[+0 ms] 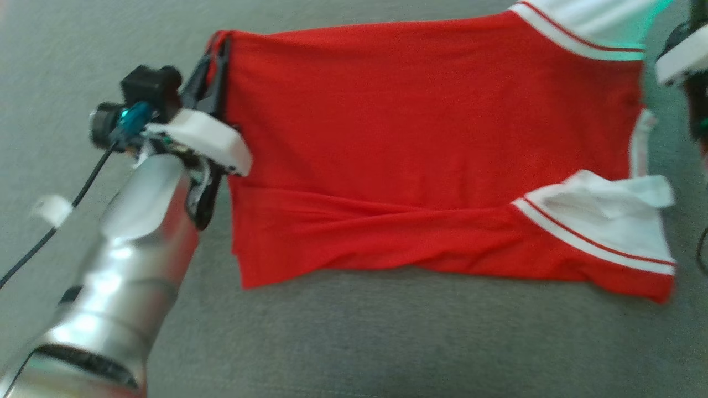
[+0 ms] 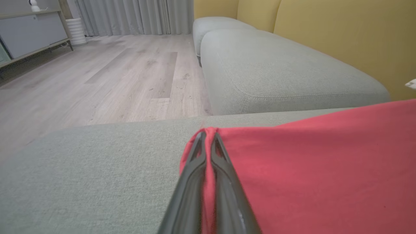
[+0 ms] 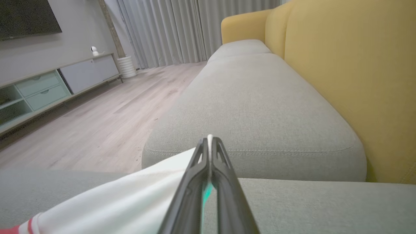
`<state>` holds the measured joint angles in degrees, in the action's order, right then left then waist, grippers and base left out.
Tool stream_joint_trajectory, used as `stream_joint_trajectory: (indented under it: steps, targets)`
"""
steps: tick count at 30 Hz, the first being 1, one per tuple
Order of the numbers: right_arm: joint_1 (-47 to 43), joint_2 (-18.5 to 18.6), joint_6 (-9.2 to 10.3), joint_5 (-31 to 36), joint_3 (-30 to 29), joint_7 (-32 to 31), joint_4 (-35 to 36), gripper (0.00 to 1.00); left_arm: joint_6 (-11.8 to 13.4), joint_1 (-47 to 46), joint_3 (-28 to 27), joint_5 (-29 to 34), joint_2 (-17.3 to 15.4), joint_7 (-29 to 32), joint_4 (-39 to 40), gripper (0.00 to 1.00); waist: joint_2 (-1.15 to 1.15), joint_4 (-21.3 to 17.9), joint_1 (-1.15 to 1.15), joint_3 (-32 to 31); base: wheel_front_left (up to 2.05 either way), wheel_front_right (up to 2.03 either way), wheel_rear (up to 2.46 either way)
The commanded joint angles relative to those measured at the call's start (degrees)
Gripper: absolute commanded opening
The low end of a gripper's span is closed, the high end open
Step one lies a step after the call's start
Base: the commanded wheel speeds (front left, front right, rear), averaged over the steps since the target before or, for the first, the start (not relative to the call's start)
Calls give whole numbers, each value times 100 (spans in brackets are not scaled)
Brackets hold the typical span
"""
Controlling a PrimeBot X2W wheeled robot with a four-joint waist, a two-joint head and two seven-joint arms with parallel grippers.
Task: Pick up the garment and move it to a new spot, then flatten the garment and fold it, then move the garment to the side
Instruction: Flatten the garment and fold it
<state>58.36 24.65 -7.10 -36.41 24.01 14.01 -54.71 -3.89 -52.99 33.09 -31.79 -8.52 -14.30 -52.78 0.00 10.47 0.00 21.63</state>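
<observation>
Entry one: garment [image 1: 431,143], a red shirt with white sleeves trimmed in a red and white stripe. Its far edge is held up off the grey sofa seat [image 1: 387,342] between my pincers, its body hanging from it, with one long crease along the edge nearest me and a white sleeve [image 1: 603,221] crumpled over that edge. Entry two: my left pincer [image 2: 208,138], fingers together and clamped on a red corner of the garment, on the side of the sofa that faces the wooden floor [image 2: 97,81]. Entry three: my right pincer [image 3: 209,141], fingers together and clamped on a white edge of the garment, on the side of the sofa nearer its yellow backrest [image 3: 351,65]. Entry four: a second grey cushion [image 3: 260,107] of the sofa, just beyond both pincers. Entry five: grey curtains [image 3: 169,29] and a low cabinet [image 3: 48,87], well apart from the sofa, across the floor.
</observation>
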Motion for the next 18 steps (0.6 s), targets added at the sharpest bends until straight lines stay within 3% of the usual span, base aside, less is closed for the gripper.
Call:
stream_joint_trajectory:
  steps: [1,10,18]
  targets:
    - [-378,26,-39,-161,98,78,356,0,126,124,-300,145,-368,-67,297,0,0,-357,0,-264,0,0,0]
    - [-2542,87,-39,-1039,261,97,2117,0,481,1850,-1114,587,-586,-69,995,0,0,-860,0,-889,0,0,0]
    - [-3897,-159,-39,-1336,172,96,2344,0,516,3158,-1685,737,-256,-69,1283,0,0,-947,0,-1327,0,0,0]
